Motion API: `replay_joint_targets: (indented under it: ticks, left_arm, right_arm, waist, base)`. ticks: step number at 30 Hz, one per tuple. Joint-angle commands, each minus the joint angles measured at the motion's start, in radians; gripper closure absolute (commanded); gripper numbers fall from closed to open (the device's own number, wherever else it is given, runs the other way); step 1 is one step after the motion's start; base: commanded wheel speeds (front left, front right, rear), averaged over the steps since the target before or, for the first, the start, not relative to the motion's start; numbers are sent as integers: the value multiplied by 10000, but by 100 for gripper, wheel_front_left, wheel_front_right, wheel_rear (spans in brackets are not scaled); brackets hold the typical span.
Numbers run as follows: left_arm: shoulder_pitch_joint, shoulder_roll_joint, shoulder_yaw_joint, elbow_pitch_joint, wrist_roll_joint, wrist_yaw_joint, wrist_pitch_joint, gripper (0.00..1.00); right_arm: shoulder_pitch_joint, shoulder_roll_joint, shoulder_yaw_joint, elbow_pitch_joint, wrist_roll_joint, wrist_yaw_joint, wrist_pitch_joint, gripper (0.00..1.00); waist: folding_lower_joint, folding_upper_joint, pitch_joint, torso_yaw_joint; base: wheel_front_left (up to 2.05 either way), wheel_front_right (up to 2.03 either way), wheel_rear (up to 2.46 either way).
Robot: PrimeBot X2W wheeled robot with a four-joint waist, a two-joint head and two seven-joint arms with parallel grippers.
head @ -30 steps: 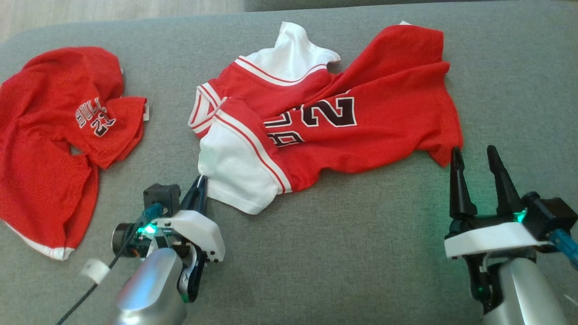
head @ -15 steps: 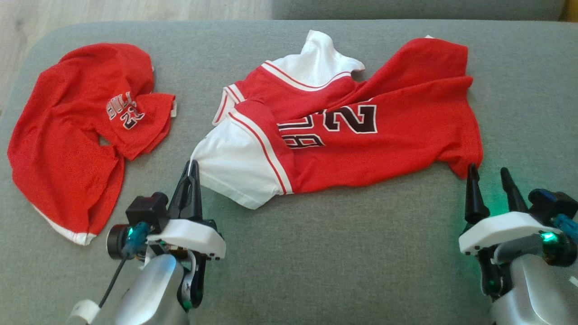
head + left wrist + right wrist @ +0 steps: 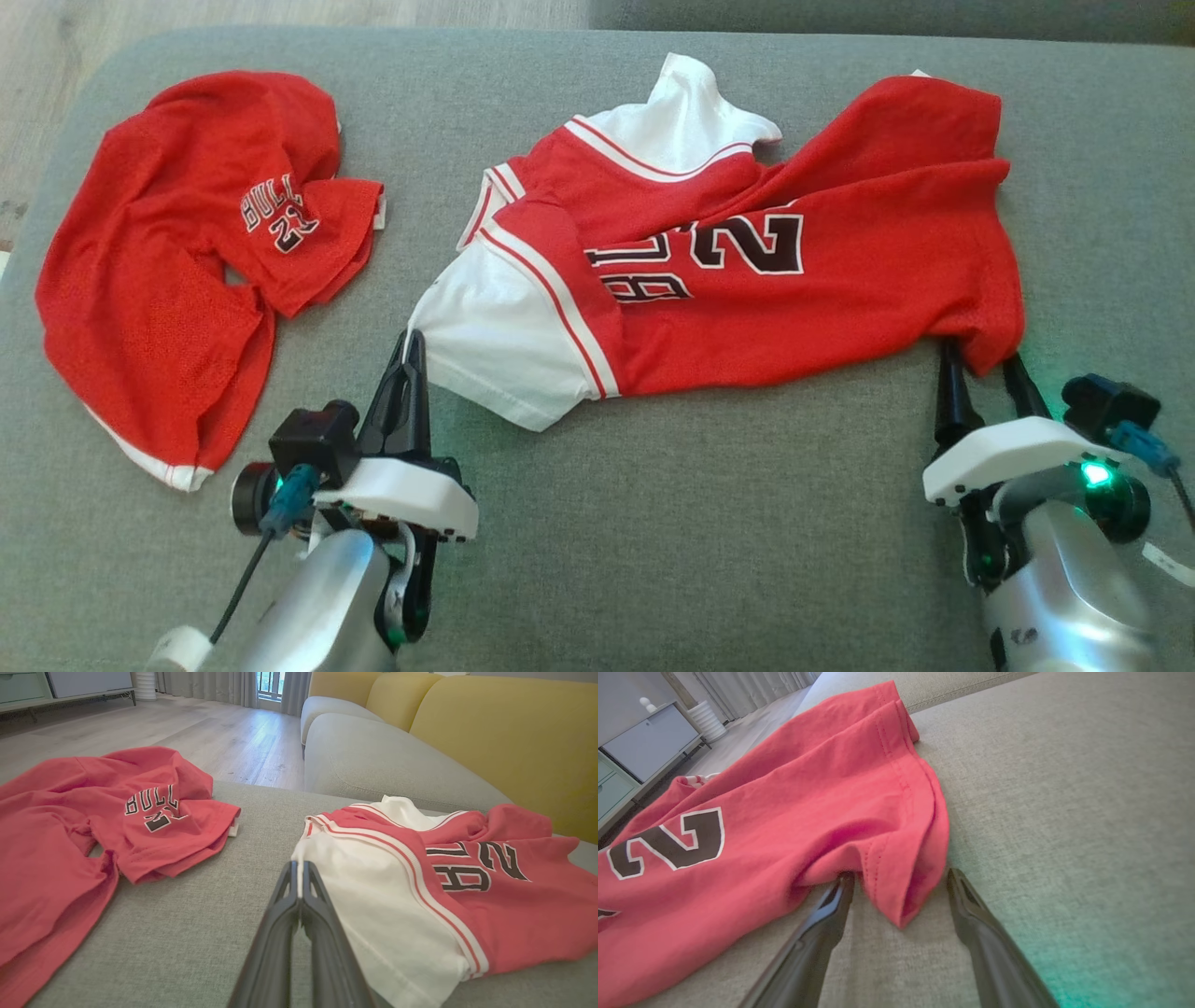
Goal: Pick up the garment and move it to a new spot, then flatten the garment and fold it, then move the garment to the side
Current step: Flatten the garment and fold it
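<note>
The garment (image 3: 747, 280) is a red jersey with white sleeves and dark numbers, lying crumpled across the middle of the grey cushion (image 3: 700, 523). My left gripper (image 3: 411, 341) is shut on the edge of its near white sleeve, and a sliver of white cloth shows between the fingertips in the left wrist view (image 3: 300, 865). My right gripper (image 3: 980, 359) is open at the garment's near right corner. In the right wrist view the red hem corner (image 3: 901, 891) hangs between the two spread fingers of that gripper (image 3: 901, 877).
A pair of red shorts (image 3: 168, 271) with a small leg print lies crumpled at the cushion's left end. Wooden floor (image 3: 187, 732) lies beyond the far left edge. A yellow sofa back (image 3: 504, 732) rises behind. Bare grey cushion stretches between my two arms.
The camera has shifted. My right gripper has moved down until its open fingers straddle the red hem corner. My left gripper stays shut on the white sleeve, which is drawn out slightly leftward.
</note>
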Motion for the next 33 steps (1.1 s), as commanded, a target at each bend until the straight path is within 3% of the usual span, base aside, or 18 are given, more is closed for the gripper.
replay_joint_targets:
  ticks: [1, 8, 10, 11, 20, 25, 31, 33]
  left_arm:
    - [-104, 252, 266, -337, 67, 106, -30, 100]
    - [-82, 317, 295, -393, -2, 190, -9, 100]
    - [-90, 334, 296, -405, -20, 199, -4, 100]
    - [-93, 343, 297, -406, -31, 201, -2, 100]
    - [-17, 442, 400, -367, -126, 277, -51, 100]
    - [96, 649, 673, -599, -186, 362, -156, 100]
    - [57, 950, 1131, -1407, -186, 431, -260, 100]
    - [-74, 1073, 1413, -2057, -205, 431, -287, 100]
  right_arm:
    - [-184, -10, 343, 35, 18, 75, -56, 0]
    - [-417, -10, 640, 693, 40, 75, -236, 0]
    - [-488, -10, 725, 816, 45, 75, -265, 78]
    - [-526, -10, 767, 846, 51, 75, -291, 100]
    - [-450, -10, 851, 649, -163, 75, -463, 100]
    - [-85, -10, 853, -190, -554, 75, -352, 100]
    - [405, -97, 1024, -2423, -939, 75, 634, 100]
    - [623, -378, 1377, -3944, -755, 75, 1328, 100]
  waist:
    - [0, 0, -3, -9]
    - [0, 0, -54, -100]
    - [0, 0, -51, -128]
    - [0, 0, -56, -144]
    - [0, 0, -368, -311]
    - [0, 0, -832, -557]
    - [0, 0, -1386, -874]
    - [0, 0, -1619, -973]
  base:
    - [0, 0, 0]
    - [0, 0, 0]
    - [0, 0, 0]
    - [0, 0, 0]
    - [0, 0, 0]
    - [0, 0, 0]
    - [0, 0, 0]
    - [0, 0, 0]
